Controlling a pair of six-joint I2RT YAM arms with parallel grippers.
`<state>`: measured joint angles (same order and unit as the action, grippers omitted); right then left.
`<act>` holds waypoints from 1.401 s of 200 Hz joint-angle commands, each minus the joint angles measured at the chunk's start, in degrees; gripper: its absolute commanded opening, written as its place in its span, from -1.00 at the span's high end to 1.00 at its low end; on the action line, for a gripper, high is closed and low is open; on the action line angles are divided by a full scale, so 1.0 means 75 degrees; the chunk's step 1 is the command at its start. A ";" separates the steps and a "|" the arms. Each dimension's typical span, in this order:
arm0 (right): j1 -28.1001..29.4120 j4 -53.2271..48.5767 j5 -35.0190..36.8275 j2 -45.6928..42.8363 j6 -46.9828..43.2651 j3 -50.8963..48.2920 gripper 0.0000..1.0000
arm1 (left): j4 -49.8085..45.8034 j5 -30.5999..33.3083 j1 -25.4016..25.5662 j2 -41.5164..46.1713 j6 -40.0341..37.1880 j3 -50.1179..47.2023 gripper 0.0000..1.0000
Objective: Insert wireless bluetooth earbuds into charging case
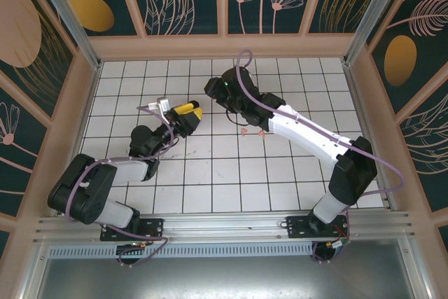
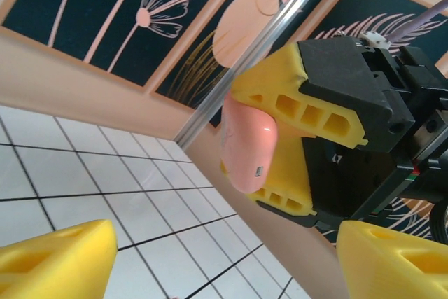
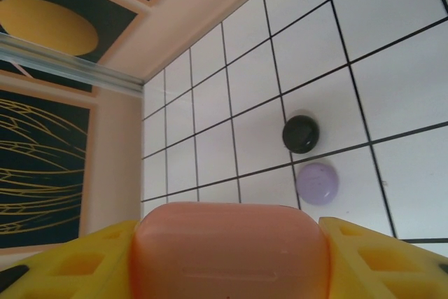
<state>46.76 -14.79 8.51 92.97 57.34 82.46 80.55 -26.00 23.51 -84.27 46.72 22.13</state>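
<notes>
A salmon-pink charging case (image 3: 231, 250) sits clamped between the yellow fingers of my right gripper (image 3: 231, 239), held above the tiles. In the left wrist view the same case (image 2: 246, 150) hangs a short way in front, with a right finger (image 2: 308, 113) on each side. My left gripper (image 2: 224, 264) is open with nothing between its fingers. From above, it (image 1: 189, 111) sits just left of the right gripper (image 1: 212, 87). Two tiny salmon-pink earbuds (image 1: 243, 131) (image 1: 260, 132) lie on the floor beside the right arm.
A small rounded black case (image 3: 301, 134) and a lilac one (image 3: 317, 182) lie side by side on the white tiled floor (image 1: 231, 173). Patterned walls (image 1: 224, 40) enclose the floor at the back and sides. The near half of the tiles is bare.
</notes>
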 commanded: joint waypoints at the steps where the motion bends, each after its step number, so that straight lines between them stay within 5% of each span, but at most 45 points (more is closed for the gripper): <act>1: 0.0132 0.0465 -0.0092 -0.0292 0.0379 -0.0077 0.28 | 0.0901 -0.0177 0.0129 -0.0283 0.0034 0.0274 -0.53; 204: 0.0492 0.0866 -0.0385 -0.0264 0.0581 0.0039 0.29 | 0.1757 -0.0166 0.0267 -0.1487 0.0539 0.1430 -0.07; 280: 0.0538 0.0893 -0.0362 -0.0385 0.0572 -0.0040 0.29 | 0.1880 -0.0059 0.0264 -0.1640 0.0580 0.1515 0.44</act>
<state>50.02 -10.22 6.72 92.97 60.84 82.43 91.11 -26.98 25.47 -95.53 50.11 32.08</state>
